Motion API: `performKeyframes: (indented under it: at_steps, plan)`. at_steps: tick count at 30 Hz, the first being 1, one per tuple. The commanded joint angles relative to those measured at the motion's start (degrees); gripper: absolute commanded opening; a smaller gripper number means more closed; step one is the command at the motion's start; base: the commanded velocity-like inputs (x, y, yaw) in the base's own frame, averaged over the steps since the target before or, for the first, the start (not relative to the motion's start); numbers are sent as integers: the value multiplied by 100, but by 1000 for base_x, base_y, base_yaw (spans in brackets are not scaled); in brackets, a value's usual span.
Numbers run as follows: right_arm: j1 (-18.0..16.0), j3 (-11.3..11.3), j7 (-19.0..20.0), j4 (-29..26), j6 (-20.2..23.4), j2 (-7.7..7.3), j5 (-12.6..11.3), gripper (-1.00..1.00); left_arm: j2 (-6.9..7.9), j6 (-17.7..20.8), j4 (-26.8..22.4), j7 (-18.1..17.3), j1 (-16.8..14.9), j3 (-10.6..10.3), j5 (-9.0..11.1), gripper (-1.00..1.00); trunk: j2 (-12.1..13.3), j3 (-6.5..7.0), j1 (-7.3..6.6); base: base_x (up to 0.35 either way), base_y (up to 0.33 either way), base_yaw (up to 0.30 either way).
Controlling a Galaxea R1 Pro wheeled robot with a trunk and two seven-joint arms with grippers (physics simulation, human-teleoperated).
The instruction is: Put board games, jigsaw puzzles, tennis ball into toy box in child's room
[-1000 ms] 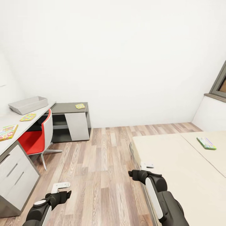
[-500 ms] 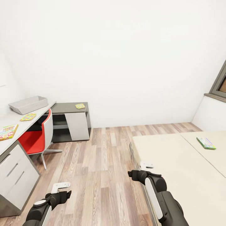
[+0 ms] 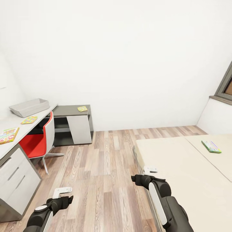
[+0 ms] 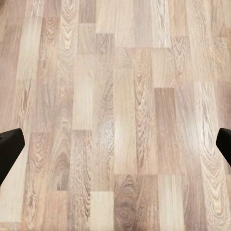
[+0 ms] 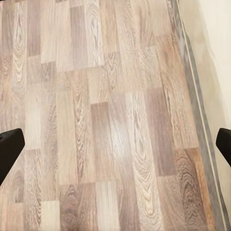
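Observation:
The grey toy box (image 3: pixel 29 107) stands at the far end of the white desk (image 3: pixel 13 124) on the left. In front of it lie a yellow jigsaw puzzle (image 3: pixel 29 120) and a colourful board game (image 3: pixel 8 134). Another yellow flat box (image 3: pixel 82 109) rests on the low grey cabinet (image 3: pixel 72 124). A green board game (image 3: pixel 211 146) lies on the bed (image 3: pixel 180 174) at the right. My left gripper (image 3: pixel 62 190) hangs open over the floor, low on the left. My right gripper (image 3: pixel 150 169) is open by the bed's near corner. Both hold nothing.
A red and white swivel chair (image 3: pixel 40 140) is tucked under the desk. Wooden floor (image 3: pixel 106 161) runs between desk and bed. A window frame (image 3: pixel 225 85) shows at the right wall. The right wrist view has the bed's edge (image 5: pixel 199 96) beside the floor.

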Motion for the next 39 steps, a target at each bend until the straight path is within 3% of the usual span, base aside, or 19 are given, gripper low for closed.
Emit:
performKeyframes:
  at_steps: [1, 39]
  plan:
    - [-4, 5, -58, -6, 19, 0, -61, 100, -2, 28, -8, -52, -5, 11, -45, 100, -13, -13, 3, -24, 0, 0]
    - [-4, 14, -58, 73, 19, 4, -52, 100, -3, 39, -8, -52, -5, 20, -45, 100, -13, -13, 3, -16, 0, 0]
